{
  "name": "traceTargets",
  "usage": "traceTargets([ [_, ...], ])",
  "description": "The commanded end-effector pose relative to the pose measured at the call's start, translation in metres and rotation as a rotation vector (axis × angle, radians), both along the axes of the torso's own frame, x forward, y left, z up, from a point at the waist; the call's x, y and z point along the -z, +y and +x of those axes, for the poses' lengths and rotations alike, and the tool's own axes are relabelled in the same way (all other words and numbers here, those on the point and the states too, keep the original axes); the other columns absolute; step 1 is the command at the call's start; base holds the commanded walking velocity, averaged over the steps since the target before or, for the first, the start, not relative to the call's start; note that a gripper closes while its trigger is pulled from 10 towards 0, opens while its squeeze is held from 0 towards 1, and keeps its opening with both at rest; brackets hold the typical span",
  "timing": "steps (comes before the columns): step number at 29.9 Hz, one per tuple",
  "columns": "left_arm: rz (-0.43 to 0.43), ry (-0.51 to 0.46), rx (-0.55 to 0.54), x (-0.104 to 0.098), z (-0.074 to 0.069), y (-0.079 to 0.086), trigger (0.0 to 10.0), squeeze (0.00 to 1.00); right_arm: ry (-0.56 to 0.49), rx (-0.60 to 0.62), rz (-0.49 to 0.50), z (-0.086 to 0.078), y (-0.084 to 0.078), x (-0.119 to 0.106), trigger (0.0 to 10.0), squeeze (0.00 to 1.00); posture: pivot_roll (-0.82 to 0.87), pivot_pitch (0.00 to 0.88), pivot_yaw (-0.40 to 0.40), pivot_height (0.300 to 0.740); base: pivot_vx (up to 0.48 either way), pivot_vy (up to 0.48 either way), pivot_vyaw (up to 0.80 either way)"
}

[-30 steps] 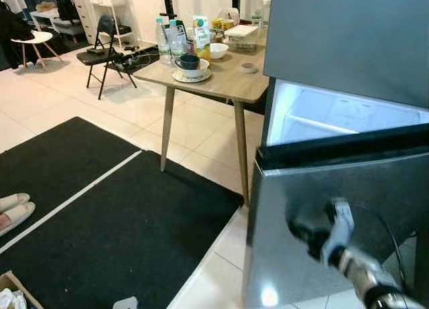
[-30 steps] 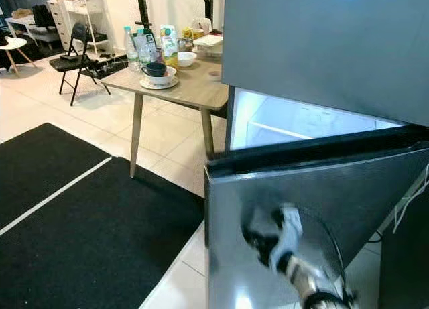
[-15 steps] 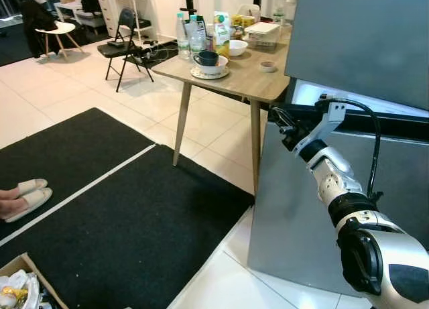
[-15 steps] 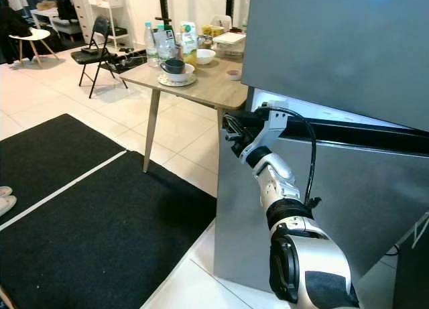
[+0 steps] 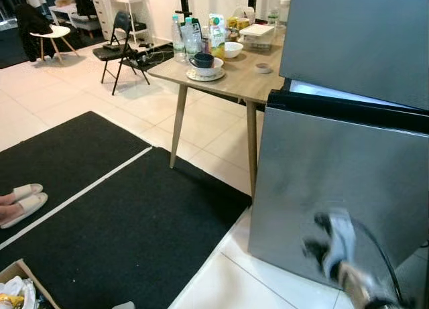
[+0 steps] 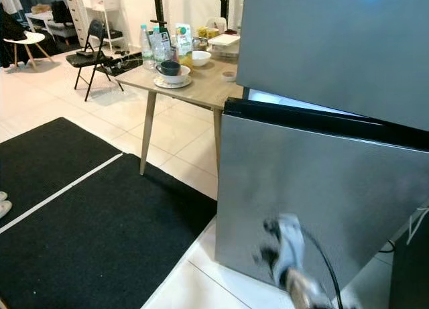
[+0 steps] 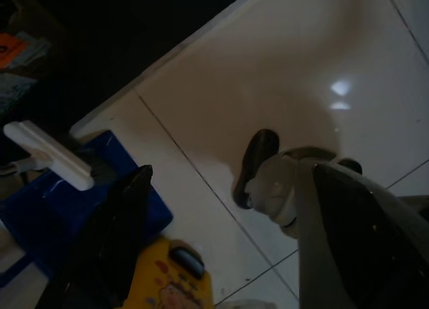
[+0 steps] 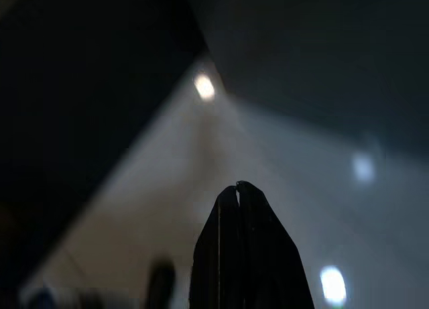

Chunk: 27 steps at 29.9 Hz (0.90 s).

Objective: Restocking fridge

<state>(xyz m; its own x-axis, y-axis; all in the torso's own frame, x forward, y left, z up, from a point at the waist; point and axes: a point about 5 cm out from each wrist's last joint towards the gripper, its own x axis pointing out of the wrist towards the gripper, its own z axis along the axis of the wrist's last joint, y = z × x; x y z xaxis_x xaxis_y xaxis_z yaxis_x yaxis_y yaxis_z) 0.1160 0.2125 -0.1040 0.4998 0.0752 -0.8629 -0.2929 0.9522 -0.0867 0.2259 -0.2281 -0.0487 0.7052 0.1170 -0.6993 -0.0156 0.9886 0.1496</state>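
The fridge (image 5: 348,121) stands to my right front, a grey steel cabinet on the white tile floor (image 5: 201,128). Its lower door (image 5: 335,188) is almost closed: a thin strip of lit interior (image 5: 335,93) shows above the black top edge of the door, under the upper door (image 5: 355,34).

My right gripper (image 5: 328,238) hangs low in front of that lower door, blurred in both eye views. In the right wrist view its two black fingers (image 8: 244,255) are pressed tip to tip, clenched on nothing, with pale floor and spots of reflected light beyond them.

My left gripper (image 7: 221,235) hangs idle above the tiles. In its wrist view the fingers (image 7: 117,228) stand well apart, released and empty. Below them I see a blue box (image 7: 60,208) with a white handle-like piece, a yellow package (image 7: 177,282) just beside it, and one of the robot's feet (image 7: 268,178) on the tile.

To the left of the fridge, close by its side, stands a wooden table (image 5: 234,81). On it I make out water bottles (image 5: 177,37), a juice carton (image 5: 216,33), a dark cup (image 5: 203,60) on a plate, a white bowl (image 5: 232,49) and a white container (image 5: 256,31). A black rug (image 5: 100,208) with a white stripe covers the floor in front of me. A person's feet in pale slippers (image 5: 20,202) rest on its left edge, and a folding chair (image 5: 120,47) stands behind the table.
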Motion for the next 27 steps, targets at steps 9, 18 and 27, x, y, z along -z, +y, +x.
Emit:
traceTargets([
  [9,-0.015,0.016,0.027,0.002,-0.002,-0.007,10.0,0.0,0.269,0.058,-0.079,-0.074,-0.015,0.037,10.0,0.0,-0.1,0.0,-0.007,0.74,0.0,-0.18,0.0],
  [18,0.001,0.02,0.011,0.001,-0.002,-0.003,10.0,0.0,0.279,0.081,-0.099,-0.076,-0.021,0.036,10.0,0.0,-0.11,0.0,-0.01,0.74,0.0,-0.358,0.0],
  [27,-0.003,0.007,-0.006,0.0,0.004,-0.004,10.0,0.0,0.269,0.066,-0.1,-0.072,-0.019,0.035,10.0,0.0,-0.1,0.0,-0.007,0.74,0.0,0.0,0.0],
])
